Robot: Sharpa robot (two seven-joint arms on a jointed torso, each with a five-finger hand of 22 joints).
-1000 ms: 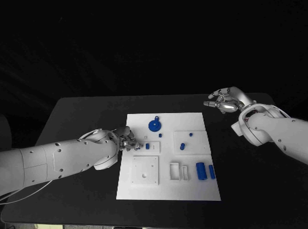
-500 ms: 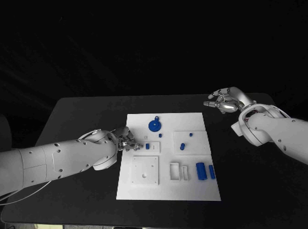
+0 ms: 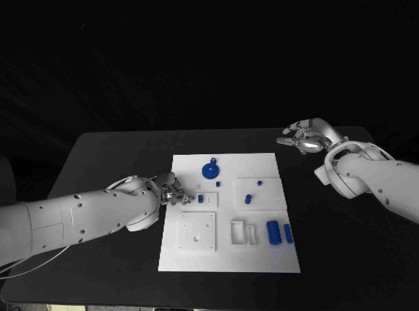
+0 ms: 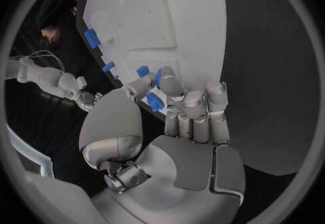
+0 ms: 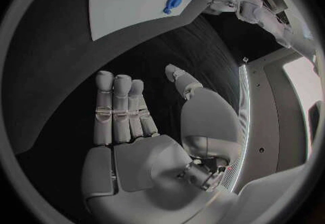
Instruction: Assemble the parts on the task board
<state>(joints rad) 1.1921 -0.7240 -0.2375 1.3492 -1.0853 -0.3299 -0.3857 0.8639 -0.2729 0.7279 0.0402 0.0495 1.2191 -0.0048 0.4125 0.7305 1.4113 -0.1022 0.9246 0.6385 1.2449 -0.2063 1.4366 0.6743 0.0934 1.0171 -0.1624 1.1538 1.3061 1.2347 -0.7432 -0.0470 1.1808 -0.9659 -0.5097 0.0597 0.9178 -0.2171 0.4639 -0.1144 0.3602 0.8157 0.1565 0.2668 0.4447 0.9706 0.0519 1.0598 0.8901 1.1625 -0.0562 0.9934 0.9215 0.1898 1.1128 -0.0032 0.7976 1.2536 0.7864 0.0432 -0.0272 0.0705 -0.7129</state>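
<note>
Left hand (image 3: 175,192) unmoved, task board (image 3: 266,256) bearing blue parts (image 3: 274,232)

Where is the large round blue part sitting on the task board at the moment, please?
In the head view the round blue part lies near the far edge of the task board, left of centre, beyond the left hand.

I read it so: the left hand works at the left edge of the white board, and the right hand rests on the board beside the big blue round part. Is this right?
Not quite. The left hand is at the task board's left edge, but the right hand is not on the board: the head view shows it over the black table beyond the board's far right corner, holding nothing, well away from the round blue part.
</note>
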